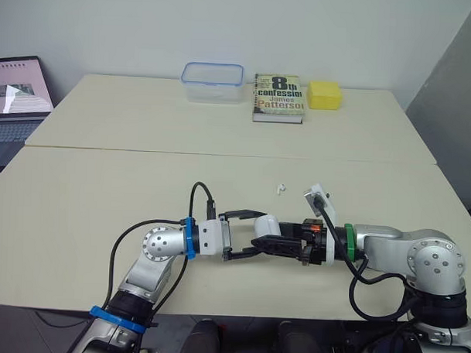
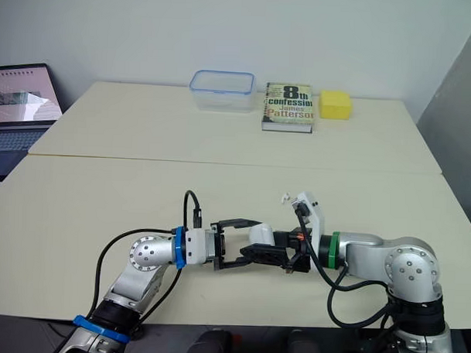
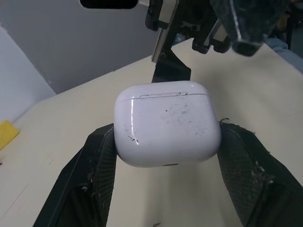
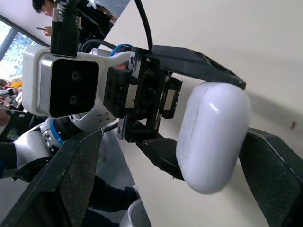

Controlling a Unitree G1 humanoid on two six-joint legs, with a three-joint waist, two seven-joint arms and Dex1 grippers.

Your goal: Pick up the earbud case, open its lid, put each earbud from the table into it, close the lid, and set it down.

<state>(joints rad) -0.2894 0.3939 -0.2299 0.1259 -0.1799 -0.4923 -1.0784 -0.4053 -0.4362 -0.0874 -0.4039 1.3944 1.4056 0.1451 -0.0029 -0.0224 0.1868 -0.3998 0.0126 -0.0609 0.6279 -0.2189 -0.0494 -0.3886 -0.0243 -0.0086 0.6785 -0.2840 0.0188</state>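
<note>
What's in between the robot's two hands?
The white earbud case, lid shut. The left hand grips it, and the right hand is open around it. Both wrist views show it.

Two desks are counted, a near desk (image 1: 103,203) and a far desk (image 1: 129,111), joined edge to edge. One earbud case (image 1: 266,225) is counted. One white speck near the near desk's middle is probably a single earbud (image 1: 280,189). Along the far desk's back edge, one clear container (image 1: 213,81), one book (image 1: 278,97) and one yellow block (image 1: 325,94) are counted. One laptop (image 1: 18,99) is seen beyond its left edge.
</note>
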